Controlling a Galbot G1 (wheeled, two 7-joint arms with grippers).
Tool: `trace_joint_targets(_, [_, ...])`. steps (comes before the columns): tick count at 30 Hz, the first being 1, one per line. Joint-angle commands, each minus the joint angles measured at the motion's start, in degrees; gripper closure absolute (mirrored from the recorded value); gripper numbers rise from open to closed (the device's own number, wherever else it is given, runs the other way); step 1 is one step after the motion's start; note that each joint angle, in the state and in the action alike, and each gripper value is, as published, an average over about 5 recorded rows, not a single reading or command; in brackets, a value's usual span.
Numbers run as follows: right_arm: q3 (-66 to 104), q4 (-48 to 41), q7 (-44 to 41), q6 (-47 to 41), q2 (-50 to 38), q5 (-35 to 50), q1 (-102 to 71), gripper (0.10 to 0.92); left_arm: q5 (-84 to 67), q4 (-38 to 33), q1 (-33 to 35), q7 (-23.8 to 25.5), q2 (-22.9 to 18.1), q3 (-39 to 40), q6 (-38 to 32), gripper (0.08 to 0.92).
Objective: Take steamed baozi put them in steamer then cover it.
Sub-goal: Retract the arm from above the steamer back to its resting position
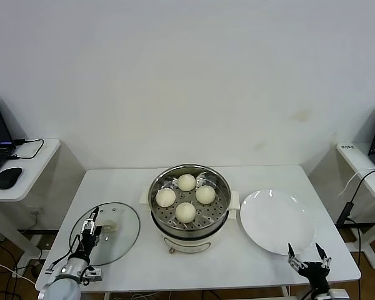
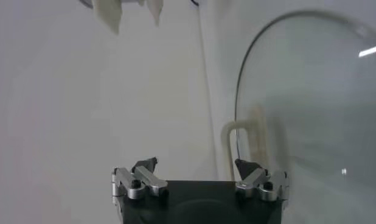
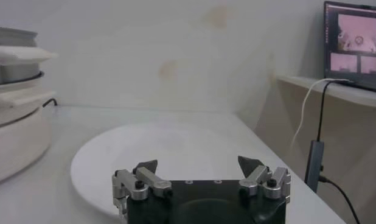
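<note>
Several cream-white baozi point(image 1: 186, 182) lie on the perforated tray inside the shiny steel steamer point(image 1: 190, 224), which stands uncovered at the table's middle. Its glass lid point(image 1: 122, 240) lies flat on the table to the left, white knob point(image 1: 110, 226) up. My left gripper point(image 1: 91, 220) is open, hovering over the lid's left part beside the knob; in the left wrist view point(image 2: 196, 165) the lid's rim point(image 2: 249, 91) curves just ahead of the fingers. My right gripper point(image 1: 308, 255) is open and empty at the table's front right, by the plate; it also shows in the right wrist view point(image 3: 198, 164).
A flat white plate point(image 1: 276, 220) lies right of the steamer, also in the right wrist view point(image 3: 176, 152). Side tables with laptops stand far left point(image 1: 12, 169) and far right point(image 1: 369, 169). A black mouse point(image 1: 8, 178) sits on the left one.
</note>
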Motion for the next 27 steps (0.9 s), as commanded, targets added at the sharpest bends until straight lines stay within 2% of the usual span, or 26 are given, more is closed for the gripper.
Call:
trace_joint_targets(1, [-0.06,0.27,-0.18,-0.12,0.11,-0.95,-0.45,0.203,-1.57,3.92,-3.48,-0.13,-0.03,0.46,-0.93,0.177])
trace_joint_targets(4, [-0.09,0.01,-0.27,-0.08,0.06,-1.08,-0.40,0.203,-2.63,4.28,-3.50,0.01,0.11,0.67,-1.39,0.179])
trace_joint_targets(7, [-0.24,-0.11,-0.36,-0.03,0.10,-1.24,-0.37,0.203,-3.28,4.83,-3.55,0.05,0.13,0.75,-1.83,0.225])
trace_joint_targets(21, [-0.74,0.19,-0.70,0.44,0.50,-2.25,-0.88,0.203,-5.00,7.80,-4.02,-1.45,-0.25,0.60,-4.38,0.632])
trace_joint_targets(27, [-1.22,0.92,-0.98,0.29,0.67,-2.52,-1.24,0.203,-4.88,3.72,-2.05,-3.18,-0.11,-0.27,-4.14,0.803])
